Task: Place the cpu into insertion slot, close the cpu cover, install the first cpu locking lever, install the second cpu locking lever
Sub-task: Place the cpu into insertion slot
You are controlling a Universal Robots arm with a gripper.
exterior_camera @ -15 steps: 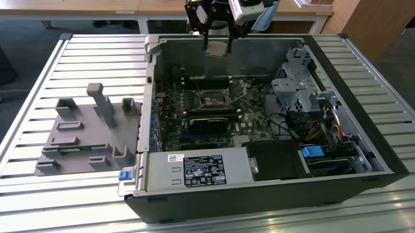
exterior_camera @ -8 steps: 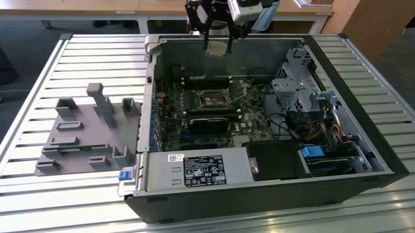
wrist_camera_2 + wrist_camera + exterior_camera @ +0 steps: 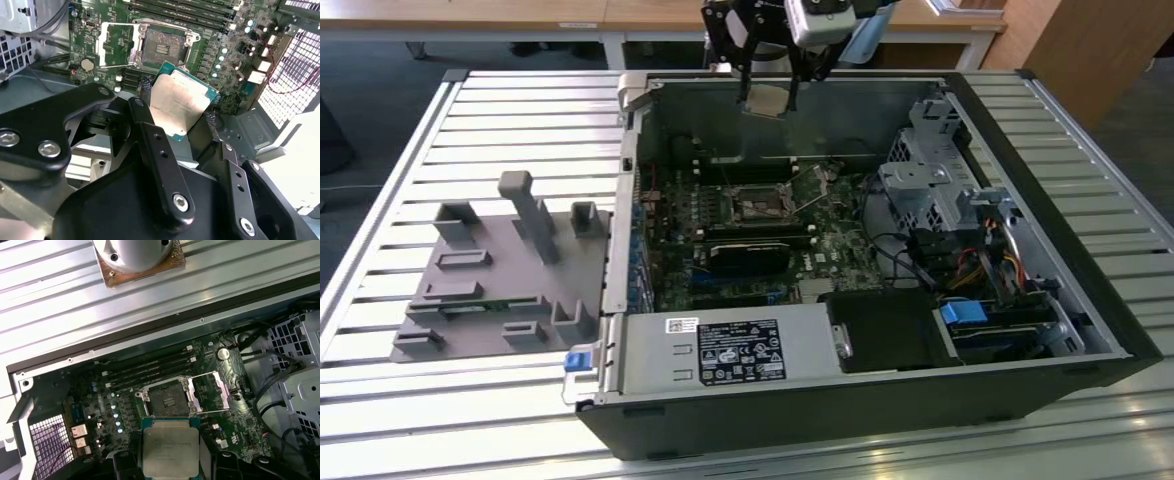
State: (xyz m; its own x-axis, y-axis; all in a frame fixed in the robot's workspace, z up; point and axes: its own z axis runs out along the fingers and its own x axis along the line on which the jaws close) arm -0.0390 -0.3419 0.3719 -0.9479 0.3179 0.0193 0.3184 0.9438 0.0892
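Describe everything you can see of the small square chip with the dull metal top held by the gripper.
The cpu is a thin square chip: dull grey-bronze metal lid with faint print, on a green board that shows as a rim. The gripper grips two opposite edges between its black fingers. It hangs over the open black computer case, above the empty square socket, touching nothing else.

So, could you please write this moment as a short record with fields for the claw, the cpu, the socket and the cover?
claw: shut on the cpu, held in the air over the open computer case
cpu: gripped by two opposite edges, metallic top facing both wrist views, not yet in the socket
socket: empty, on the motherboard
cpu cover: swung open, lying beside the socket
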